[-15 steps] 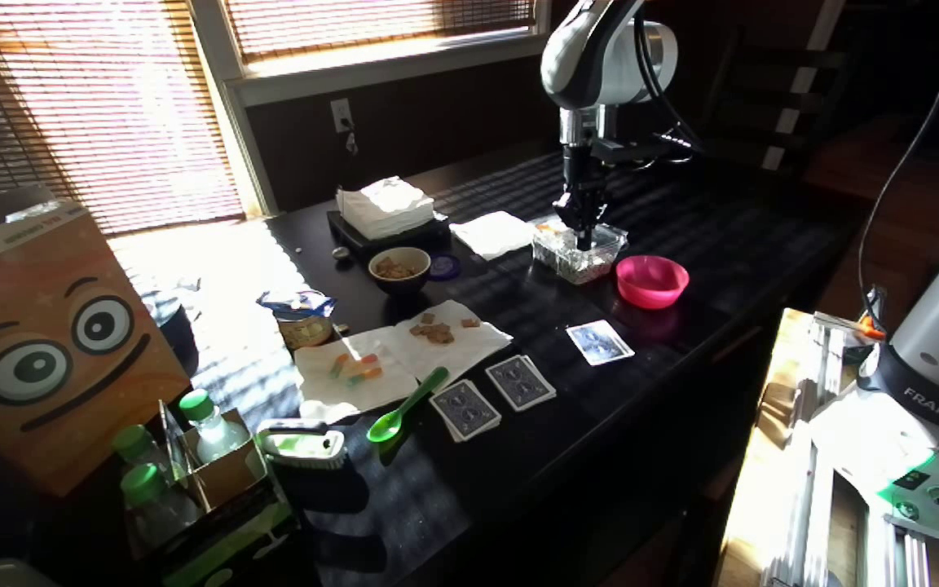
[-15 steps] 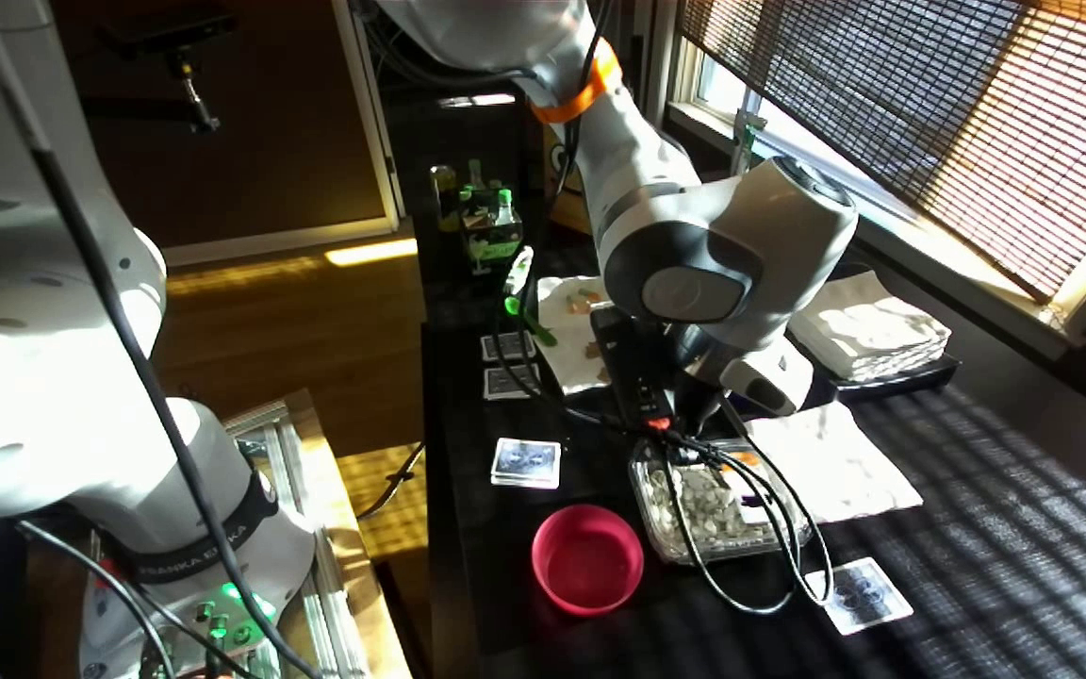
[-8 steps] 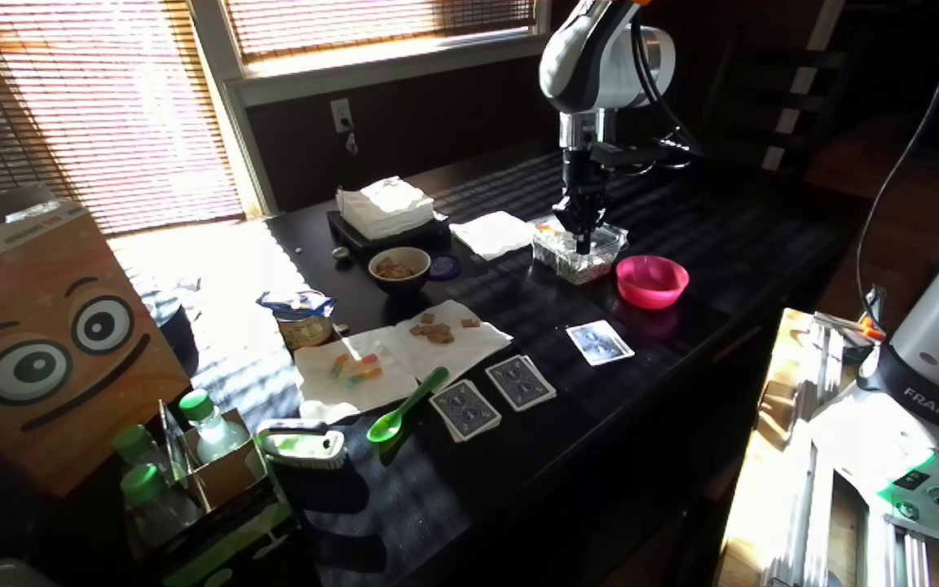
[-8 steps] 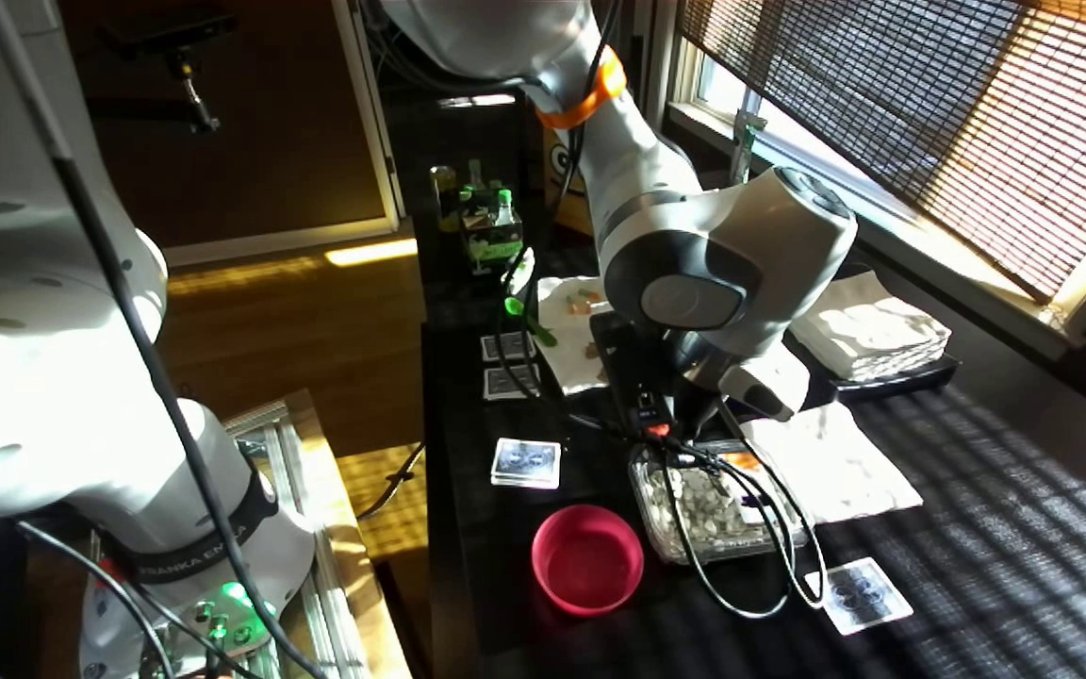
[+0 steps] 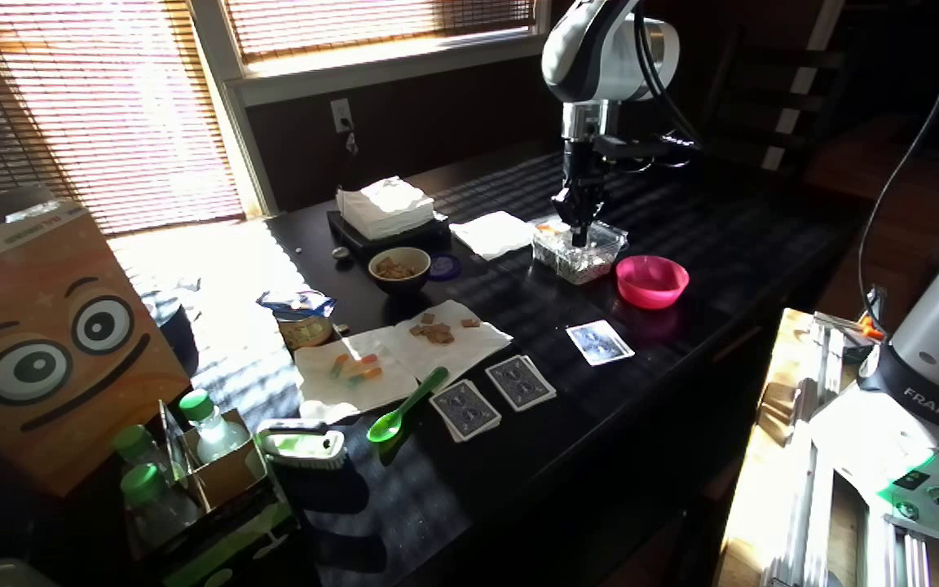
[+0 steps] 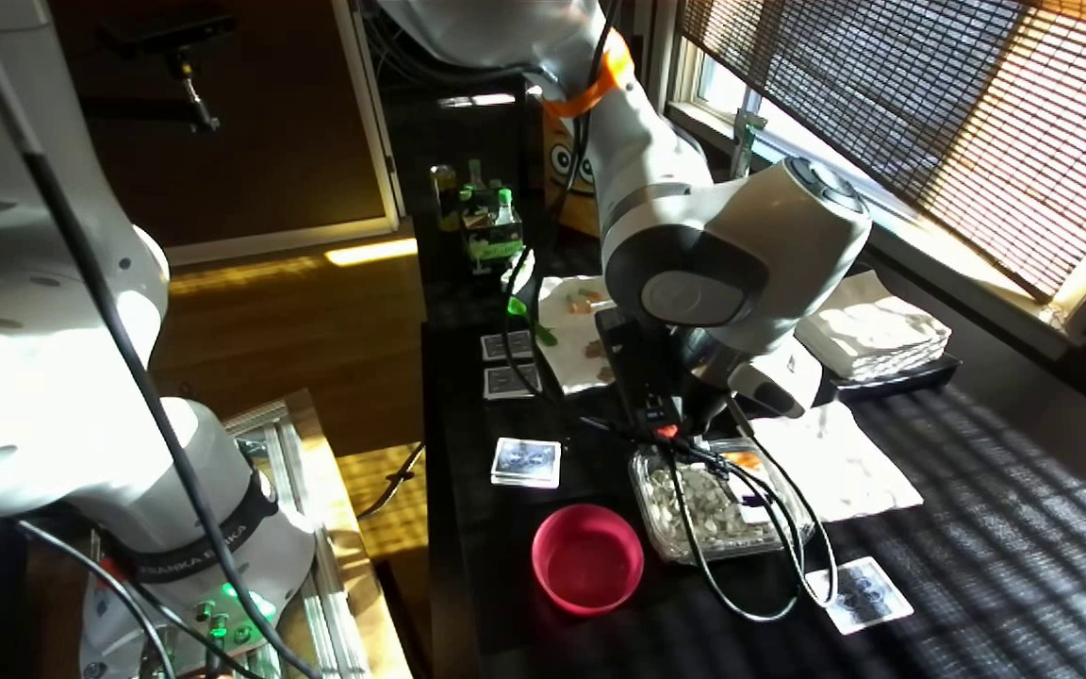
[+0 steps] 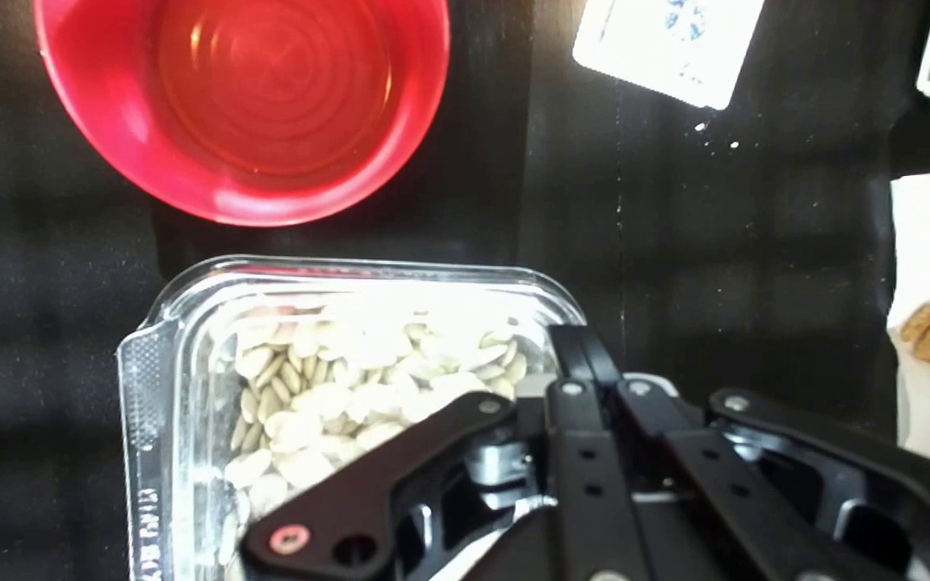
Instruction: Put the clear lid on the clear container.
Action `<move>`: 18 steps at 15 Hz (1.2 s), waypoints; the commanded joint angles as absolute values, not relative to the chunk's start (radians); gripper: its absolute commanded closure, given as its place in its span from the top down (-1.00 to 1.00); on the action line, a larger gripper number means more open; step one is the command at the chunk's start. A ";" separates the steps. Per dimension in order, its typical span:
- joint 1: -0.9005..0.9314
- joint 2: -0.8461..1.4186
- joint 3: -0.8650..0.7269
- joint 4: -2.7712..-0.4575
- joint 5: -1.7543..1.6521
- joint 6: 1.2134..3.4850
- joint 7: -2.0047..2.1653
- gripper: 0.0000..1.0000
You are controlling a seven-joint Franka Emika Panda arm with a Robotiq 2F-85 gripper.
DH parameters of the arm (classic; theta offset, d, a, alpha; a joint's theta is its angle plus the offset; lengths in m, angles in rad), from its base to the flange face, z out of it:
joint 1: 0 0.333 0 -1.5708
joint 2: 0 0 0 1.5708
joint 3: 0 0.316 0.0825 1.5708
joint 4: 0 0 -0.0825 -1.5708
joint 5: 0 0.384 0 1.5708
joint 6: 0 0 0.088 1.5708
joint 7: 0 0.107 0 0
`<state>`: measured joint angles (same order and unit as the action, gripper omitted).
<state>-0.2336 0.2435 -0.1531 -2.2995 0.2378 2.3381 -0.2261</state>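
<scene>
About as high as half a second ago, the gripper [image 5: 579, 240] stands over the clear container [image 5: 569, 266], fingers [image 7: 573, 355] pressed together — contact unclear. The clear lid [image 7: 360, 379] lies on top; a pink bowl [image 5: 652, 297] sits alongside — in an exterior view, cables [image 6: 758, 619] partly hide the lid.

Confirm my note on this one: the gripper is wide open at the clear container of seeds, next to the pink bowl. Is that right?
Not quite: the wrist view shows the gripper shut, not wide open. It is at the clear container of seeds, next to the pink bowl.
</scene>
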 commanded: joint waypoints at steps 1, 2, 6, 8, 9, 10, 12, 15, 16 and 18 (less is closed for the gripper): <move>-0.247 0.201 -0.156 -2.319 0.253 2.391 -0.230 -1.00; -0.248 0.196 -0.158 -2.320 0.255 2.406 -0.229 -1.00; -0.236 0.186 -0.169 -2.334 0.226 2.544 -0.166 -0.21; -0.228 0.191 -0.177 -2.334 0.195 2.601 -0.116 0.07; -0.224 0.191 -0.181 -2.336 0.181 2.622 -0.091 0.20; -0.216 0.192 -0.191 -2.338 0.154 2.646 -0.054 0.35; -0.200 0.192 -0.213 -2.337 0.077 2.658 0.017 0.61; -0.183 0.189 -0.242 -2.327 -0.030 2.633 0.096 1.00; -0.176 0.188 -0.251 -2.326 -0.063 2.630 0.121 1.00; -0.174 0.181 -0.254 -2.323 -0.091 2.607 0.133 1.00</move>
